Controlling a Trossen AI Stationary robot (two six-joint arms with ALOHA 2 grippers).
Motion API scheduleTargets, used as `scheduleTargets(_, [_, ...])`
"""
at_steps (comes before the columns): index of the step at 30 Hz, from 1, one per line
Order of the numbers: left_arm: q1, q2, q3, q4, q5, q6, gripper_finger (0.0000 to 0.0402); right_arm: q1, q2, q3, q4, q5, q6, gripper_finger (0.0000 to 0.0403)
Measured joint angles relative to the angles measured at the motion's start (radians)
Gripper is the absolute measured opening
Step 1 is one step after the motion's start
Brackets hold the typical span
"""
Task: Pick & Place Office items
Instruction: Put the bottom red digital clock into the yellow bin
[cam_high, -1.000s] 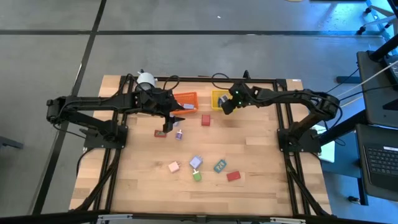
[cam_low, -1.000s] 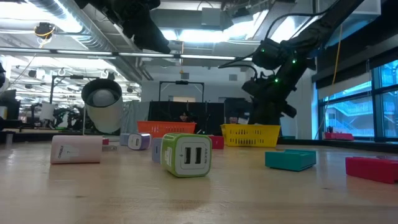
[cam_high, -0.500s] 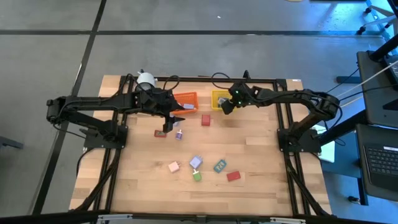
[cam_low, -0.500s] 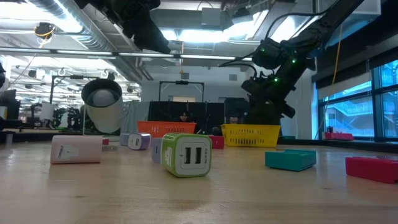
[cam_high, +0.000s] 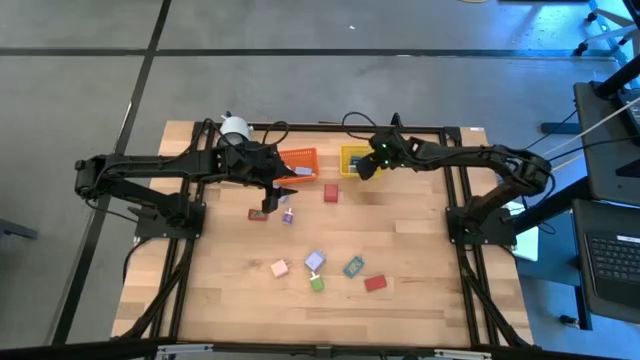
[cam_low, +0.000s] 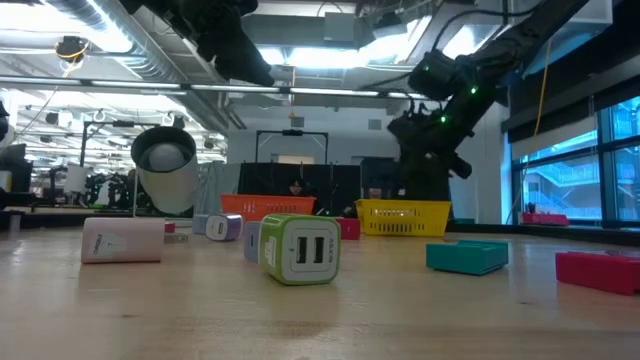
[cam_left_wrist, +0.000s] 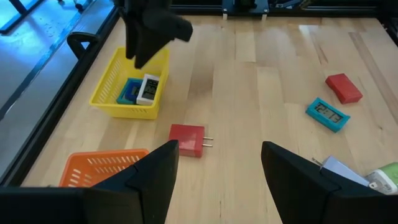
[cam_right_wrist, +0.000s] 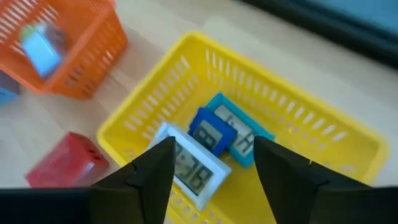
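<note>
In the yellow bin (cam_right_wrist: 348, 149) we see three items already lying together: a white clock-like block (cam_right_wrist: 186, 165), a dark blue one (cam_right_wrist: 211, 132) on top, and a teal one (cam_right_wrist: 239, 140) beneath it. The rest are spread over the worktop (cam_high: 420, 230): a red plug block (cam_left_wrist: 188, 140) just in front of the bins, a teal clock (cam_left_wrist: 328, 114), a red block (cam_left_wrist: 344, 88), and a green charger cube (cam_low: 298, 248) nearer the front edge, with a pink one (cam_high: 279, 267) beside them.

Our right claw (cam_right_wrist: 210, 163) hangs above the yellow bin with its fingers parted and nothing between them, so we judge a drop into that bin is just finished. Our left claw (cam_left_wrist: 217, 163) sits over the worktop near the orange bin (cam_left_wrist: 102, 167), fingers wide apart and empty, waiting.

The next move, as we read it, is a retreat: lift the right arm clear of the bin wall and draw it back toward its own side, picking nothing.
</note>
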Motion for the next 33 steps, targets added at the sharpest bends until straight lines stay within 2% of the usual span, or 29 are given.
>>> scheduleTargets(6, [0.0, 0.0, 0.0, -0.001, 0.0, 0.0, 0.0226, 0.006, -0.11, 0.0, -0.038, -0.009, -0.01, 0.0152])
scheduleTargets(13, [0.0, 0.0, 0.0, -0.008, -0.007, 0.001, 0.0226, 0.09, -0.247, 0.0, -0.105, -0.009, -0.014, 0.0084])
scheduleTargets(23, [0.0, 0.0, 0.0, -0.035, -0.023, 0.0, 0.0226, 0.272, -0.431, 0.0, -0.206, 0.024, 0.056, 0.0075])
scheduleTargets(33, [0.0, 0.0, 0.0, -0.058, -0.027, -0.015, 0.0226, 0.524, -0.434, 0.0, -0.288, 0.114, 0.188, 0.0075])
